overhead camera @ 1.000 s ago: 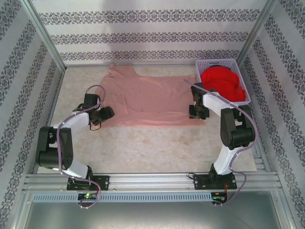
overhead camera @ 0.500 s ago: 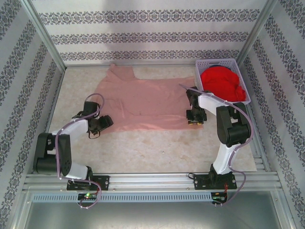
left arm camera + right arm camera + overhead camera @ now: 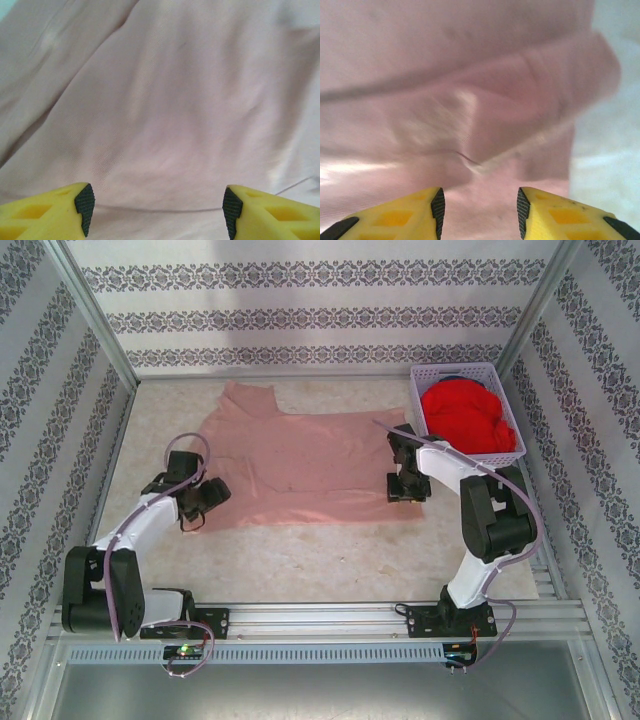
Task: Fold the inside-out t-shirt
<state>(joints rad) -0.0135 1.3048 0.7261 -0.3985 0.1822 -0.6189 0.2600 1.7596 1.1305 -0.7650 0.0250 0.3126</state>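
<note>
**Top external view.** Against the frame one second earlier, the inside-out t-shirt (image 3: 300, 455) has shifted toward the near edge and slightly left. Its near hem now lies closer to the arm bases, and its right edge sits farther from the white basket (image 3: 450, 367) holding the red garment (image 3: 465, 420). The left gripper (image 3: 205, 495) has drawn back nearer and left, with its elbow swung low. The right gripper (image 3: 403, 488) has moved a little nearer. The shirt lies spread on the table (image 3: 300, 570), one sleeve pointing far-left. The left gripper is at the shirt's near-left edge and the right gripper at its near-right corner. The near hem runs askew, so a fold started now would probably come out crooked.

**Left wrist view.** The left gripper (image 3: 157, 210) is spread wide with nothing between its pads. It drags smooth cloth of the t-shirt (image 3: 165, 110) toward the near edge, and a hem or seam line crosses just ahead of the tips. Closing here may catch only the upper layer, or push up a ridge rather than take the edge.

**Right wrist view.** This picture is blurred. The right gripper (image 3: 480, 210) has its fingers partway apart, with rumpled cloth (image 3: 445, 75) beneath the gap and nothing seen clamped. Bare table (image 3: 610, 165) shows to the right. The corner is bunched, and folding over it would likely trap the crease.
</note>
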